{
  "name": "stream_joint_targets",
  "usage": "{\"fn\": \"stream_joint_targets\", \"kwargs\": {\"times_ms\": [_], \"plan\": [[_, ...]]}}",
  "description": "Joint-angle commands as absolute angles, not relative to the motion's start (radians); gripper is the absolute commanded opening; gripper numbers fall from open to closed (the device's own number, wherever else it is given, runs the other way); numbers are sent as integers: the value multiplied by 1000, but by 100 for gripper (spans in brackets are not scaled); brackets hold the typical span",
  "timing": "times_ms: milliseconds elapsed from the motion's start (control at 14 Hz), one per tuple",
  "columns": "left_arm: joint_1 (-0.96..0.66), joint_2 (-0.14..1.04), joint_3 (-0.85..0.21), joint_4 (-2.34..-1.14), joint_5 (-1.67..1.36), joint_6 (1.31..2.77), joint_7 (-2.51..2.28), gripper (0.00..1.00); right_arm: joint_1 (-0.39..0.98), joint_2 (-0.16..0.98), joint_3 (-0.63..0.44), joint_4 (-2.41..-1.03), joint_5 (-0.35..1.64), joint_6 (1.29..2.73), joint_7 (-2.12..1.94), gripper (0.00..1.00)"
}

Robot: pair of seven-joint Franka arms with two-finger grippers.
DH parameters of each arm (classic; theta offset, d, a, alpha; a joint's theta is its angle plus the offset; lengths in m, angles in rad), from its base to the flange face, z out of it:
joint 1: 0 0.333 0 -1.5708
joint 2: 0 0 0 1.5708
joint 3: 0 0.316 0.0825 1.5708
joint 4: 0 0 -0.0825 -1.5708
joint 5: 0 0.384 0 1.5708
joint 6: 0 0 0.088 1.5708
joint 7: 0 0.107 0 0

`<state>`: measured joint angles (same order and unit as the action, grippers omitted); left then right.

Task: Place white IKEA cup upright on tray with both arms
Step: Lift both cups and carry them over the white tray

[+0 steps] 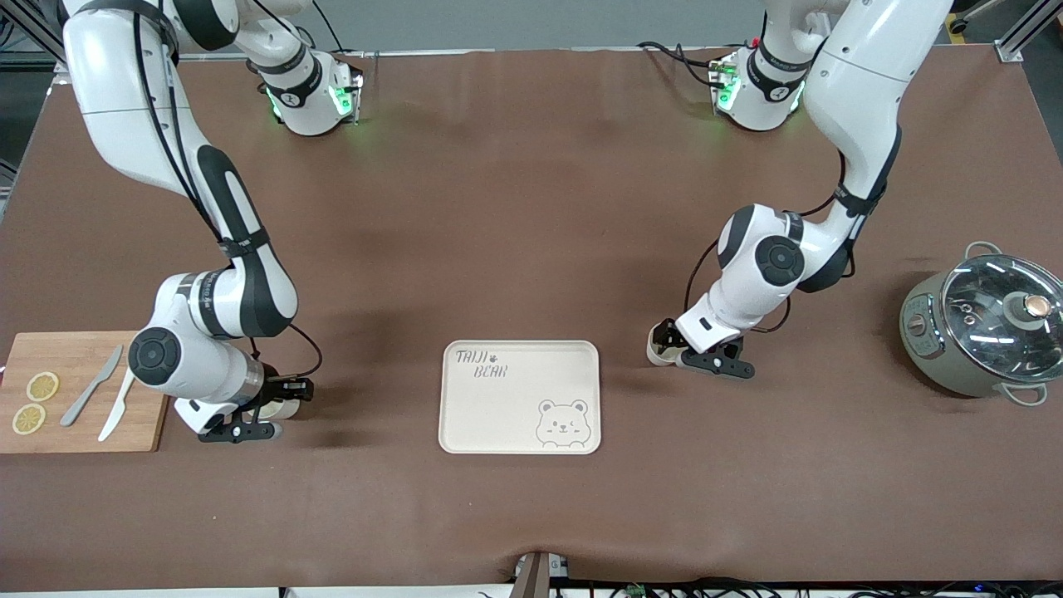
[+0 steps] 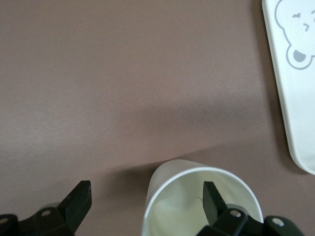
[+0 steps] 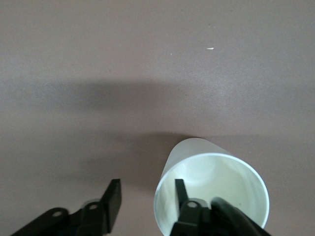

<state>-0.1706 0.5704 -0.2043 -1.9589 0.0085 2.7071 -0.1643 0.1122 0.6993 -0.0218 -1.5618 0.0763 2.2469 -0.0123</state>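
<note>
Two white cups show. One cup (image 1: 656,355) sits on the table beside the cream tray (image 1: 498,415), toward the left arm's end. My left gripper (image 1: 668,345) is low at it and open. In the left wrist view (image 2: 145,191) one finger (image 2: 211,201) is inside the cup (image 2: 177,196) and the other outside; the tray's corner (image 2: 295,108) shows too. The other cup (image 1: 282,409) sits toward the right arm's end. My right gripper (image 1: 286,392) is low at it and open, with one finger (image 3: 181,196) inside this cup (image 3: 221,182) and the other outside (image 3: 147,186). The tray holds nothing.
A wooden cutting board (image 1: 75,353) with two lemon slices (image 1: 41,386), a grey knife (image 1: 91,386) and a white knife (image 1: 116,407) lies at the right arm's end. A grey pot with a glass lid (image 1: 988,328) stands at the left arm's end.
</note>
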Motion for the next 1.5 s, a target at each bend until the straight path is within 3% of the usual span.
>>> {"fn": "stream_joint_targets", "kwargs": {"times_ms": [0, 786, 1071, 1429], "plan": [[-181, 592, -203, -1934, 40, 2708, -256, 0, 106, 689, -20, -1566, 72, 2246, -49, 0], [-189, 584, -206, -1865, 107, 2679, -274, 0, 167, 672, 21, -1493, 74, 2237, -41, 0], [-245, 620, -204, -1679, 109, 2446, -369, 0, 182, 678, 74, -1465, 78, 2246, -35, 0], [-337, 696, -193, -1562, 110, 2387, -497, 0, 284, 680, 72, -1437, 69, 2249, -20, 0]]}}
